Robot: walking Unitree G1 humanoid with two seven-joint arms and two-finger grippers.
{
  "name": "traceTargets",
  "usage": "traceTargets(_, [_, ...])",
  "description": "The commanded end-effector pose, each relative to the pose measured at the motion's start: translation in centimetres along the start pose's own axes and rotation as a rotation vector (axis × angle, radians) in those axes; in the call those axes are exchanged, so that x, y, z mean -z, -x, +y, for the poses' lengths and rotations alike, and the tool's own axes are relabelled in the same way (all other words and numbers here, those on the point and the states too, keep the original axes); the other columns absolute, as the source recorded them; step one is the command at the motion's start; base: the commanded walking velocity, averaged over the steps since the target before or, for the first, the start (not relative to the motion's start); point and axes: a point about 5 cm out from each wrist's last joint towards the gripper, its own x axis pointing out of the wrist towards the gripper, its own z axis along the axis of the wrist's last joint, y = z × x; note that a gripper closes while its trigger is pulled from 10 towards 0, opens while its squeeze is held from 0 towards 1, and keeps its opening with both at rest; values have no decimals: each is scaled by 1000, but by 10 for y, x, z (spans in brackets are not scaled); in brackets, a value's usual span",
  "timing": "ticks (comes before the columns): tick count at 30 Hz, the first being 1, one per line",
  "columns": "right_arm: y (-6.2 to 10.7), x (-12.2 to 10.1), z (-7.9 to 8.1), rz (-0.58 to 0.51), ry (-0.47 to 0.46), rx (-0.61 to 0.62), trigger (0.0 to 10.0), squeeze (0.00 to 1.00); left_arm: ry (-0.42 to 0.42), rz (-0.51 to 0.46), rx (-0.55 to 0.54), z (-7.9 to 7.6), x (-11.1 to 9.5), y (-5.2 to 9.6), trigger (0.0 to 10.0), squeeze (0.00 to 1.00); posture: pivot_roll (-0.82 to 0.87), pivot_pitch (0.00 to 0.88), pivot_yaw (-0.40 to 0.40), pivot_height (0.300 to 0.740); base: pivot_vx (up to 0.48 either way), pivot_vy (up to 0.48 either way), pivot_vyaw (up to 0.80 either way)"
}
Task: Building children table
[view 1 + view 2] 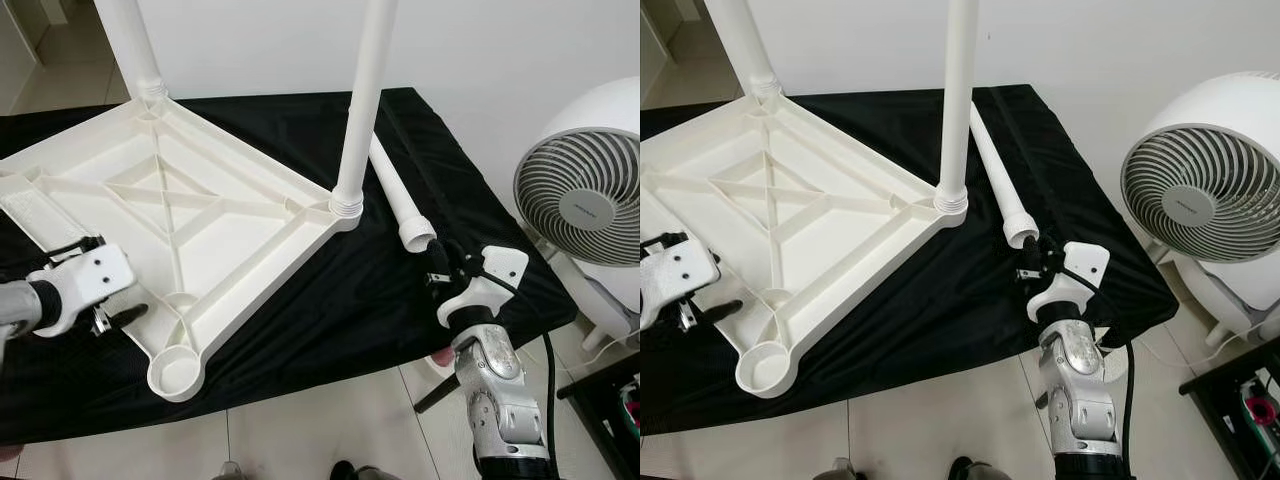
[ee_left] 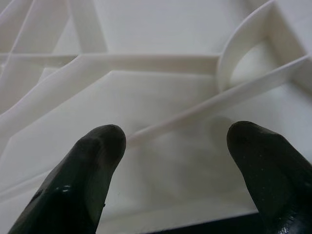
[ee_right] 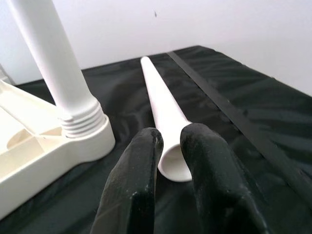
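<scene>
- The white tabletop [image 1: 200, 200] lies upside down on the black cloth [image 1: 400, 300], ribbed underside facing up, one empty round leg socket [image 1: 176, 372] at the corner nearest the robot.
- Two legs are already standing in their sockets: the near screwed-in leg [image 1: 362, 100] rises straight up from the right corner, and the far screwed-in leg [image 1: 130, 45] rises, leaning slightly, from the back corner.
- The loose leg [image 3: 163, 109] lies flat on the cloth just beside the near screwed-in leg, apart from the tabletop. Its long axis runs away from the robot, the wide open mouth toward the robot and the narrow tip toward the wall.
- The right gripper [image 3: 168, 141] hovers near the mouth of the loose leg, the silver right arm [image 1: 495, 400] reaching up from the table's near edge. Its two black fingers are nearly together with a narrow gap; they do not pinch the rim.
- The left gripper [image 2: 175, 141] hovers over the tabletop's near left edge, fingers spread wide apart, nothing between them, pointing in over the ribs toward the empty socket.
- A white fan [image 1: 585, 190] stands on the floor to the right of the table.
</scene>
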Motion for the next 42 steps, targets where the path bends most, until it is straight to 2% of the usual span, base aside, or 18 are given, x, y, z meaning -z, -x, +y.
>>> traceTargets(1, [-1, 3, 1, 29, -1, -16, 10000, 0, -25, -1, 33, -8, -3, -6, 10000, 0, 125, 94, -33, 740, 0, 0, 0])
traceTargets(5, [-10, 6, 8, 83, 26, -54, 10000, 0, -37, -45, 57, -15, -13, -16, 10000, 0, 119, 99, -26, 740, 0, 0, 0])
traceTargets(6, [-19, 12, 11, 147, 72, -60, 10000, 0, -46, -74, 76, -19, -21, -23, 10000, 0, 119, 102, -25, 740, 0, 0, 0])
traceTargets(7, [-22, 13, 12, 165, 73, -61, 10000, 0, -49, -85, 81, -20, -24, -25, 10000, 0, 119, 102, -25, 740, 0, 0, 0])
traceTargets(14, [-37, 18, 19, 192, 62, -81, 10000, 0, -63, -117, 101, -23, -33, -31, 10000, 0, 118, 107, -21, 740, 0, 0, 0])
traceTargets(15, [-37, 18, 19, 192, 62, -81, 10000, 0, -63, -117, 101, -23, -33, -31, 10000, 0, 118, 107, -21, 740, 0, 0, 0])
traceTargets(19, [-54, 25, 24, 242, 47, -81, 10000, 0, -76, -136, 111, -23, -39, -33, 10000, 0, 122, 118, -14, 740, 0, 0, 0])
traceTargets(21, [-54, 25, 24, 242, 47, -81, 10000, 0, -76, -136, 111, -23, -39, -33, 10000, 0, 122, 118, -14, 740, 0, 0, 0])
traceTargets(23, [-67, 27, 26, 250, 29, -78, 10000, 0, -88, -134, 116, -23, -40, -33, 10000, 0, 123, 124, -12, 740, 0, 0, 0])
traceTargets(24, [-67, 27, 26, 250, 29, -78, 10000, 0, -88, -134, 116, -23, -40, -33, 10000, 0, 123, 124, -12, 740, 0, 0, 0])
traceTargets(25, [-78, 28, 29, 261, 19, -74, 10000, 0, -93, -137, 123, -24, -41, -33, 10000, 0, 126, 131, -10, 740, 0, 0, 0])
traceTargets(26, [-81, 29, 30, 267, 13, -65, 10000, 0, -93, -138, 125, -24, -42, -34, 10000, 0, 126, 131, -10, 740, 0, 0, 0])
traceTargets(32, [-91, 32, 32, 280, -14, -53, 10000, 0, -95, -141, 128, -24, -43, -34, 10000, 0, 132, 138, -9, 740, 0, 0, 0])
traceTargets(37, [-105, 34, 39, 304, -43, -56, 10000, 0, -100, -146, 151, -29, -45, -35, 10000, 0, 139, 147, -7, 740, 0, 0, 0])
traceTargets(42, [-110, 35, 46, 327, -64, -76, 10000, 0, -103, -152, 157, -30, -47, -35, 10000, 0, 145, 148, -10, 740, 0, 0, 0])
